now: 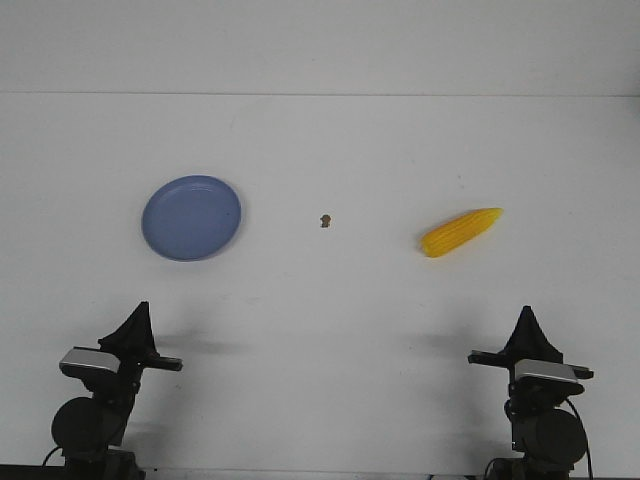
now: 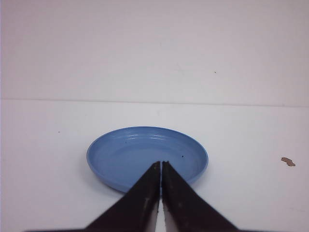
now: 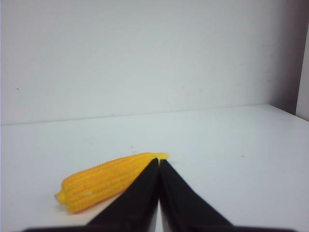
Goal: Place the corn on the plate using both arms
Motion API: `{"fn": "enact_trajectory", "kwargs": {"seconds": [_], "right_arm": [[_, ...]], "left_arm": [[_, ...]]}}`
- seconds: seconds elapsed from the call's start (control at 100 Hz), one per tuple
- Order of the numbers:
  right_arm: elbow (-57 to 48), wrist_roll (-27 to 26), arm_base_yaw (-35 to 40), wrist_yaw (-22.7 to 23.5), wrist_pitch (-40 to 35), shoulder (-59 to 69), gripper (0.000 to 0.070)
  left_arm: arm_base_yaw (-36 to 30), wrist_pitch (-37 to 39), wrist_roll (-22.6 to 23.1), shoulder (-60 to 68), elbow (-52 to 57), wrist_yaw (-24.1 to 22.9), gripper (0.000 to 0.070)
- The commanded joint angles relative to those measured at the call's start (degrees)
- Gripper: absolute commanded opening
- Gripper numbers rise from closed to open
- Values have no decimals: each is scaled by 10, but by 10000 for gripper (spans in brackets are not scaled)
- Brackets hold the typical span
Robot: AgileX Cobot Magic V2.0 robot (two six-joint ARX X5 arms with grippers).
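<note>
Front cam: corn (image 1: 460,232) lies ahead of your right gripper (image 1: 526,314), axis diagonal, tip far-right; plate (image 1: 191,217) ahead of left gripper (image 1: 140,308). Left wrist: jaws pressed together, plate dead ahead. Right wrist: jaws pressed together too, corn just beyond tips. Right arm's nearer.

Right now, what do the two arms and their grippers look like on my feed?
Both arms are black and jointed. The left gripper and right gripper taper to dark pointed tips, each above a silver-grey block at the wrist. Black cables run near the bases. No markings are legible.
</note>
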State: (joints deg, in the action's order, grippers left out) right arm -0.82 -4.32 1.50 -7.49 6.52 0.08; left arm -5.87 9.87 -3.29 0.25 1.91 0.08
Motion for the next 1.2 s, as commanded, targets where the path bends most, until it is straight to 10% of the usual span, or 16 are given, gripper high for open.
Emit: {"fn": "enact_trajectory", "kwargs": {"seconds": [0.0,0.85,1.19], "right_arm": [[1,-2,0,0,7,0,0],[1,-3,0,-1,19,0,0],[-66,-40,1,15,-9,1,0]], "left_arm": [[0,7,7,-1,-11,-1,12],[0,6,7,-1,-3,-1,12],[0,-114,-30,37,132,-2,12]]}}
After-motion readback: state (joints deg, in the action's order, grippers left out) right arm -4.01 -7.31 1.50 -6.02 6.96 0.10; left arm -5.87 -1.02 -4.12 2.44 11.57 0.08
